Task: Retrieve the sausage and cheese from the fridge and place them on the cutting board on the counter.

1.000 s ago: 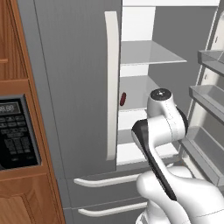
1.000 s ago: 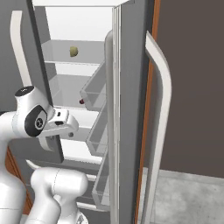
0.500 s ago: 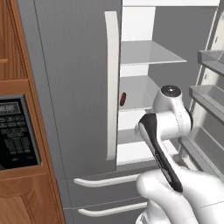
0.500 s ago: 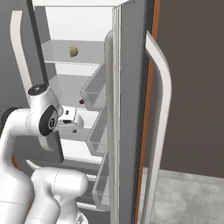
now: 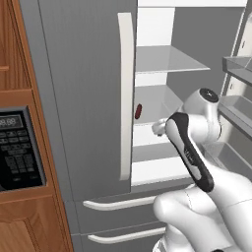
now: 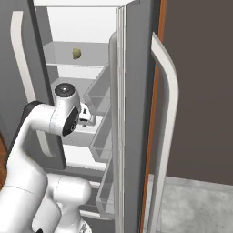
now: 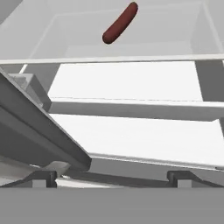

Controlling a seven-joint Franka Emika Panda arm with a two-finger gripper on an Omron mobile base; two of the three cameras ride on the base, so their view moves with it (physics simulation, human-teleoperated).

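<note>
1. We see the fridge (image 5: 88, 98) standing tall and grey, its left door shut with a long white handle (image 5: 125, 93), its right door (image 6: 136, 113) swung open, and two drawers with white bars (image 5: 120, 202) below.
2. Left of the fridge, we see a wooden cabinet (image 5: 29, 216) holding a dark microwave panel (image 5: 17, 152).
3. Inside the fridge, white shelves (image 7: 131, 83) stack one above another; clear door bins (image 6: 98, 98) line the inside of the open door.
4. Our arm (image 5: 189, 150) reaches toward the fridge at middle-shelf height, and the gripper (image 6: 87, 117) sits just in front of the fridge opening, between the shut door's edge and the door bins.
5. In the hand view, the two finger tips (image 7: 41, 178) stand far apart at the bottom edge, so we judge the jaws wide, with nothing between them.
6. The sausage (image 7: 120, 23) lies on a fridge shelf, tilted on a diagonal, well apart from the gripper; in the left base view, its end (image 5: 138, 111) peeks past the shut door's handle.
7. The cheese (image 6: 76, 53) sits on a higher fridge shelf, toward the back wall, above the gripper.
</note>
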